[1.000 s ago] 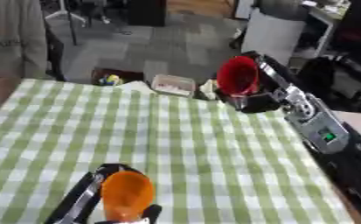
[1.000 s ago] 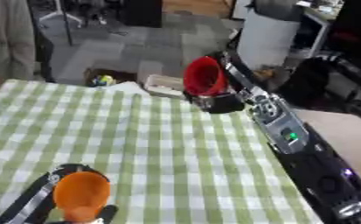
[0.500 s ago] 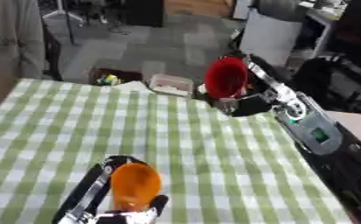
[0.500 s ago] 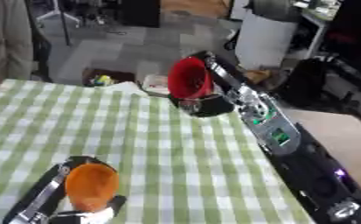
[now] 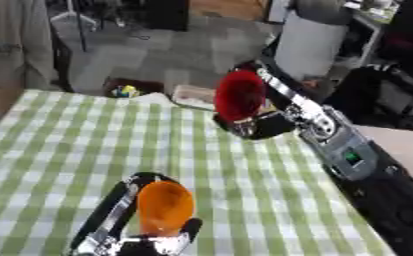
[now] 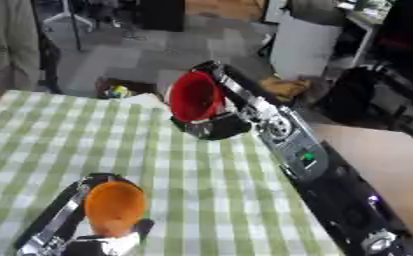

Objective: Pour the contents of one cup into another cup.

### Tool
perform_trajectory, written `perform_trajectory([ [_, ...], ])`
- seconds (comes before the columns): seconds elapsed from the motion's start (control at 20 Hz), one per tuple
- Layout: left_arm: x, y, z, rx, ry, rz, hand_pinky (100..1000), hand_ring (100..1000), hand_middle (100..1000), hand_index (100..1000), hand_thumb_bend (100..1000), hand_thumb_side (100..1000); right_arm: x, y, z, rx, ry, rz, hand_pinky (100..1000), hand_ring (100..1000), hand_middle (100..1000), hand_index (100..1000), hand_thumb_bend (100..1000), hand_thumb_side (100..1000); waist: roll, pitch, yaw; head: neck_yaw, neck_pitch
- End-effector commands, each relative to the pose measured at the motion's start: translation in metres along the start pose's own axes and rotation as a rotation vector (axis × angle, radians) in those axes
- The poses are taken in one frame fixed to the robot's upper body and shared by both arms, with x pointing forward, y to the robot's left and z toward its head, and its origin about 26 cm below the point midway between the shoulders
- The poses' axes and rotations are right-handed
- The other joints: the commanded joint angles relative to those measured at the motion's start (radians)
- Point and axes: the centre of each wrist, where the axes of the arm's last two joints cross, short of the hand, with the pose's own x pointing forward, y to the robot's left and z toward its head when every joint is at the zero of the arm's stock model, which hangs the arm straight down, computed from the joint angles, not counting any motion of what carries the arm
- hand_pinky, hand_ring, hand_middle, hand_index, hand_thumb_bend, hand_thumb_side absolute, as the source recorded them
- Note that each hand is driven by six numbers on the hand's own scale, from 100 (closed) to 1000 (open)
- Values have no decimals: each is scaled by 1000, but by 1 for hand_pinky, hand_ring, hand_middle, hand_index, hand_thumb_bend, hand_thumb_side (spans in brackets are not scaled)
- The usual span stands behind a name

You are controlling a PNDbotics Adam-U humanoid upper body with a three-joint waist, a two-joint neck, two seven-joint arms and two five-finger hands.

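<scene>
The left hand (image 5: 126, 235) holds 1 cup (image 5: 164, 207) over the table's (image 5: 61, 145) near edge, while the right hand (image 5: 260, 125) holds another cup (image 5: 239, 96) above the far right part.

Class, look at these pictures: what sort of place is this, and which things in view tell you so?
Probably an office or lab used as a test space, not a home. A green checked tablecloth covers the table, but behind it lie grey carpet and a chair base. The robot's hands hold a red cup and an orange cup.
</scene>
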Motion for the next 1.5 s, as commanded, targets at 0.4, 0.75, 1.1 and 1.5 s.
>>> perform_trajectory([
  [0.4, 1, 3, -5, 25, -9, 19, 427, 694, 365, 499, 100, 186, 24, 2, -22, 19, -108, 131, 521, 414, 427, 453, 300, 100, 8, -17, -1, 6, -10],
  [0.75, 3, 4, -7, 30, -14, 28, 427, 696, 366, 499, 100, 188, 32, 8, -29, 32, -157, 203, 553, 420, 424, 457, 293, 100, 10, -16, -2, 6, -10],
  [1.1, 8, 3, -9, 27, -25, 37, 427, 697, 366, 499, 100, 189, 33, 14, -33, 46, -177, 258, 572, 422, 421, 458, 284, 100, 12, -15, -1, 7, -9],
  [1.5, 14, 4, -10, 24, -37, 44, 426, 698, 366, 499, 100, 189, 35, 13, -34, 44, -205, 335, 610, 428, 418, 461, 270, 100, 11, -16, 1, 10, -11],
])
